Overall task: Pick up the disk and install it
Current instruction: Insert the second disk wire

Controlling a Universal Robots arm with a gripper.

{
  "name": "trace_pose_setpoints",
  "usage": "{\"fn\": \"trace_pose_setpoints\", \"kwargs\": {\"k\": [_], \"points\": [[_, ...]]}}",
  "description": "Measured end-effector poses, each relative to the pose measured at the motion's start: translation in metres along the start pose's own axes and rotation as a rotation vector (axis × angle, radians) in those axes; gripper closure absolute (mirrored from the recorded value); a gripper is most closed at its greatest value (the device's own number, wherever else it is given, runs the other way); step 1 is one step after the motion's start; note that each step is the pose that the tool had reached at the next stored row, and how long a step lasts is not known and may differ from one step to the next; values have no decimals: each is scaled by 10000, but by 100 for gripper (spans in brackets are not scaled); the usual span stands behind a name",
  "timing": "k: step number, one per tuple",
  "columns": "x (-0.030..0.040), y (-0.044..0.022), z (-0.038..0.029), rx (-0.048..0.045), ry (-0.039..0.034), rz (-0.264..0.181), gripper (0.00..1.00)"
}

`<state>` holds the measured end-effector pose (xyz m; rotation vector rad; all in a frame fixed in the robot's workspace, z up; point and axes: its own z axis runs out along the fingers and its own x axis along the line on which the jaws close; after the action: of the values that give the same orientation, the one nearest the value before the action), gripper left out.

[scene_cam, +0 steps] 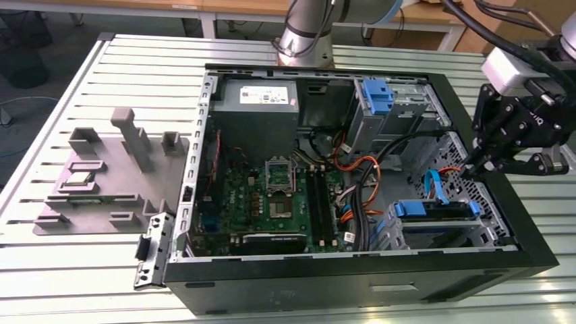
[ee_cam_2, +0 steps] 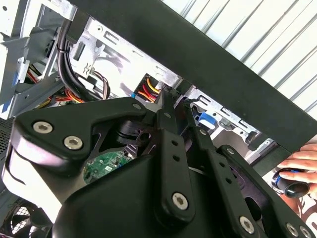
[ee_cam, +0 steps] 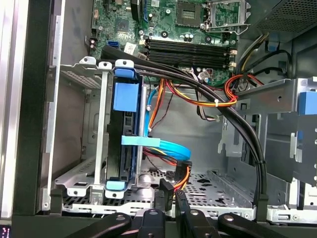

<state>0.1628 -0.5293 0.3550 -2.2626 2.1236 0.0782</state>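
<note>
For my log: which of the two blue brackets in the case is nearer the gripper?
The one on the disk, close to the gripper; the other bracket sits farther off, near the power supply.

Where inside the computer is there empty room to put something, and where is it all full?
The perforated floor of the case is bare between the blue-railed drive cage and the metal bracket. By the motherboard it is crowded with orange and black cables. The gripper hangs over the case's wall on the exterior view's right.
</note>
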Motion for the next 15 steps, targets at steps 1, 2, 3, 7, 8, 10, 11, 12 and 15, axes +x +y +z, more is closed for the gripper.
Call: {"fn": "trace_pose_setpoints", "kwargs": {"k": [1, 2, 3, 7, 8, 10, 11, 12, 15], "points": [[-1, 0, 4, -2, 12, 0, 77], [-1, 0, 8, -4, 28, 1, 77], [-2, 0, 13, -7, 43, 2, 77], [-1, 0, 34, -23, 105, 3, 77], [0, 0, 40, -29, 125, 4, 77], [1, 0, 52, -40, 164, 5, 77], [1, 0, 57, -44, 176, 5, 77], [1, 0, 60, -48, 188, 5, 77], [1, 2, 61, -49, 197, 4, 77]]}}
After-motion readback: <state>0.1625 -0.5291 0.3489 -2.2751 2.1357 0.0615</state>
